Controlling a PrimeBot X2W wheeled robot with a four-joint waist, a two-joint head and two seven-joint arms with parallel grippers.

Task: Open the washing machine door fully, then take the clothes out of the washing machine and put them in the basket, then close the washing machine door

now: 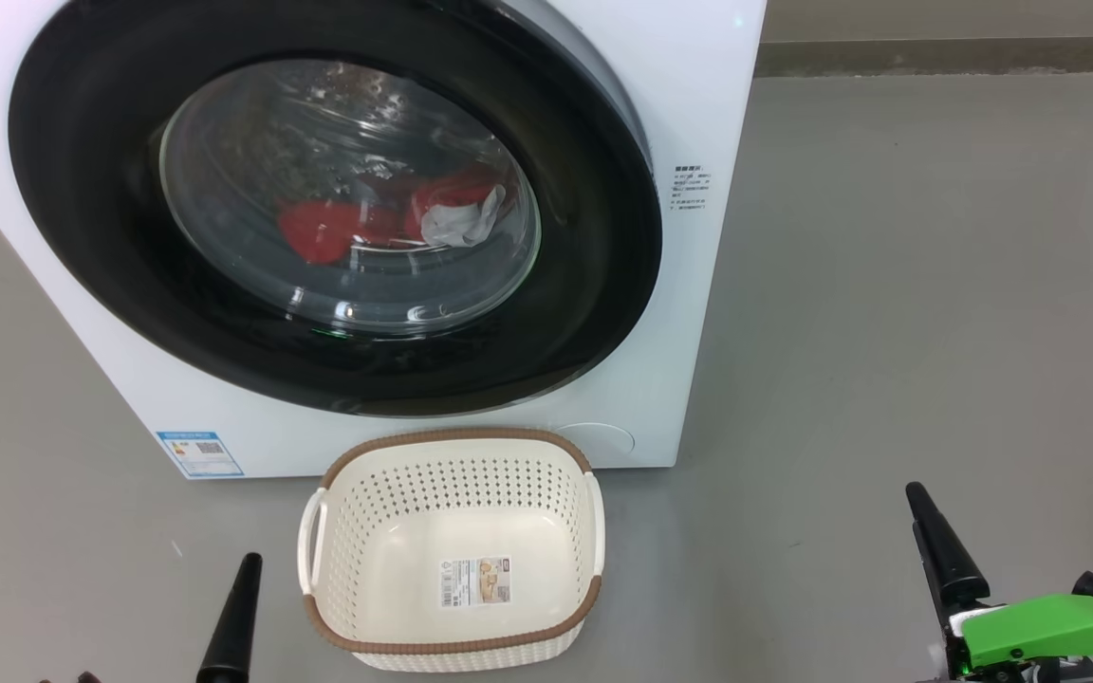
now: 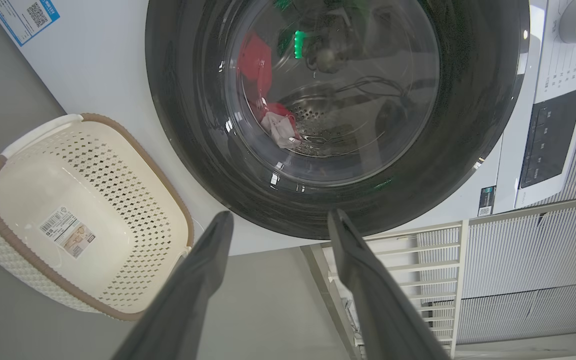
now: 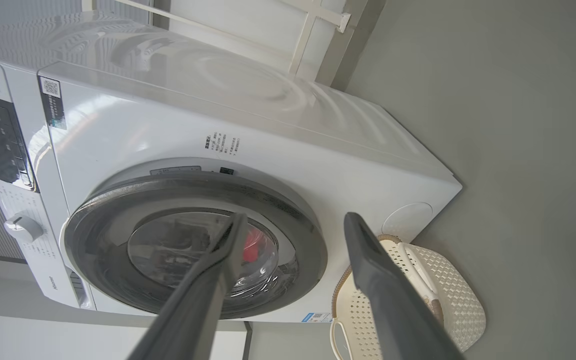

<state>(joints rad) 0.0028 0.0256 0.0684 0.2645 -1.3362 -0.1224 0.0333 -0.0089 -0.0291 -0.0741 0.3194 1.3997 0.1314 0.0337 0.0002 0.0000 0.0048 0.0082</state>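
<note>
Door is looking shut or barely ajar, can't tell which, on the front of the washer. Clothes are lying inside the drum behind the glass. Basket is sitting on the floor just in front of the washer, below the door.

Left gripper is hanging near and low with fingers spread wide, holding nothing and pointing at the door's lower rim. Right gripper is also wide and holding nothing, sitting well right of the washer's right edge.

The door is lying far and up from both grippers. Left looks nearer the door face, right nearer its right rim. No handle is showing.
</note>
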